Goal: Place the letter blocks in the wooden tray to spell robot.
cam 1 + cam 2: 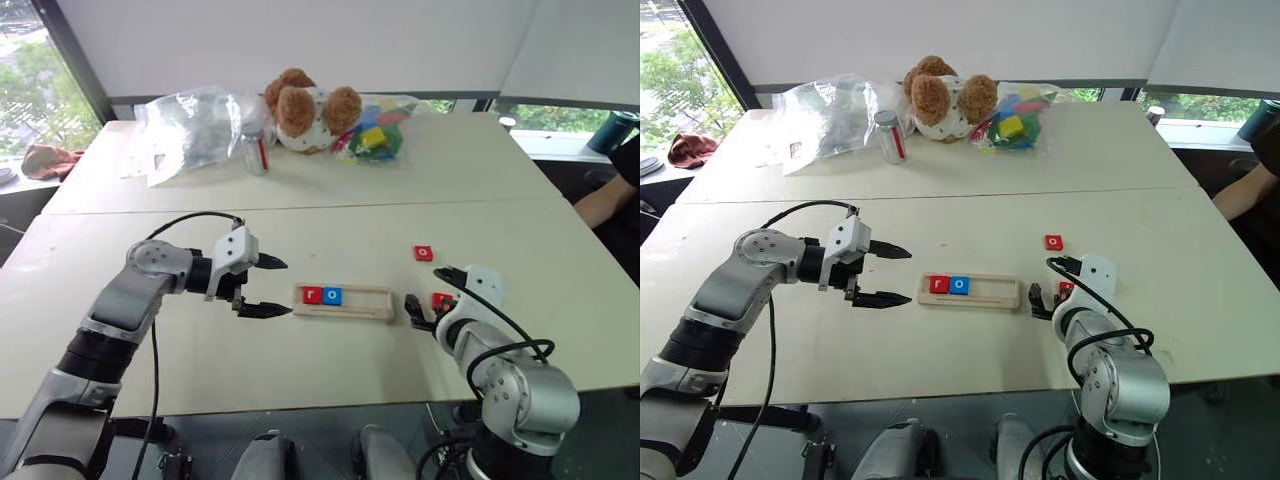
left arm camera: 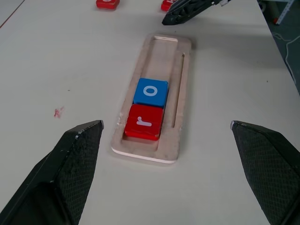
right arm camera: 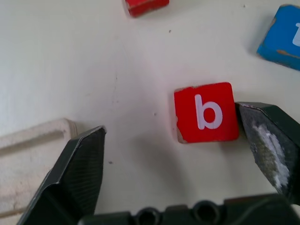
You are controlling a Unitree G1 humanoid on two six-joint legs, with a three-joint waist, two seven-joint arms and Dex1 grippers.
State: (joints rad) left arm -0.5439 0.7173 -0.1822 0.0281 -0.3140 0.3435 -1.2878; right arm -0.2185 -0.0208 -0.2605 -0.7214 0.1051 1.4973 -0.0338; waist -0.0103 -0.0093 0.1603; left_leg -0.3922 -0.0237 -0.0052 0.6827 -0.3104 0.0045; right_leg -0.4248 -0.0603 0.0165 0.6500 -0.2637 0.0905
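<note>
At the centre of the head-camera frame, the wooden tray is lying flat on the pale table, its long side running left to right. Two letter blocks are seated at its left end: a red "r" tile and, touching it on the right, a blue "o" tile. The rest of the tray's recess is being left unfilled.

To the left of the tray, the left gripper is being held well above the table with its two black fingers spread wide, nothing between them; its tips are pointing toward the tray's left end and are just short of it.

To the right of the tray, low in the frame, the right gripper is being held with its fingers parted. In the right wrist view a red "b" tile is lying on the table between the fingers; one finger appears to be touching the tile's edge, the other finger is standing well apart from it. The tile is not being gripped.

A red "o" tile is lying on the table up and to the right of the tray. A blue tile is cut off at the upper right edge of the right wrist view; its letter cannot be read.

Along the top of the frame, a teddy bear, a clear plastic bag and a bag of coloured toy blocks are resting on the far table.
</note>
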